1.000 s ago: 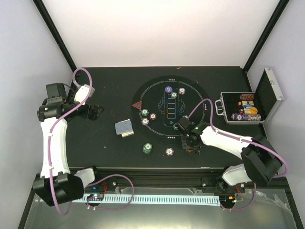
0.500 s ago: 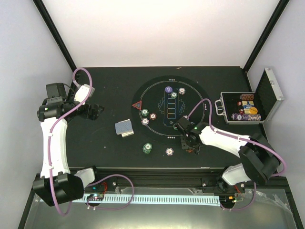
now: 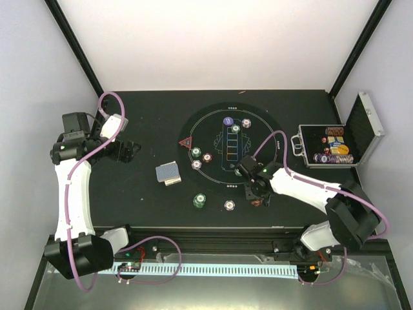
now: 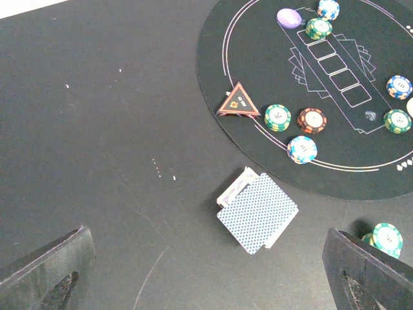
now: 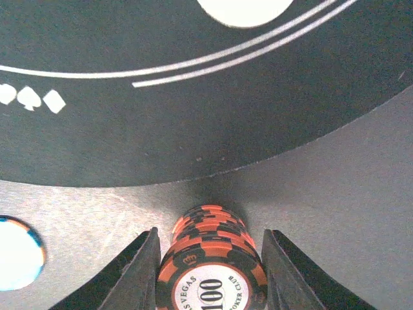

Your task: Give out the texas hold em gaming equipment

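My right gripper (image 3: pixel 258 201) stands at the mat's near edge, its jaws closed against both sides of a short stack of red-and-black chips (image 5: pixel 210 258) that rests on the table. In the right wrist view the gripper (image 5: pixel 211 232) has one finger on each side of the stack. The left gripper (image 3: pixel 132 150) hovers open and empty at the far left of the table, and in its own view (image 4: pixel 206 232) nothing lies between its fingers. A deck of blue-backed cards (image 3: pixel 168 173) lies left of the mat. A red triangle marker (image 3: pixel 186 142), a purple button (image 3: pixel 228 121) and several chips sit on the mat.
The round black mat (image 3: pixel 213 129) with white lines fills the table's middle. An open silver case (image 3: pixel 329 147) with chips stands at the right. A green chip stack (image 3: pixel 199 201) and a white chip (image 3: pixel 229 205) lie near the front edge, left of my right gripper.
The right gripper's jaws have closed in on the red chip stack and the arm has shifted slightly. The left arm has not moved.
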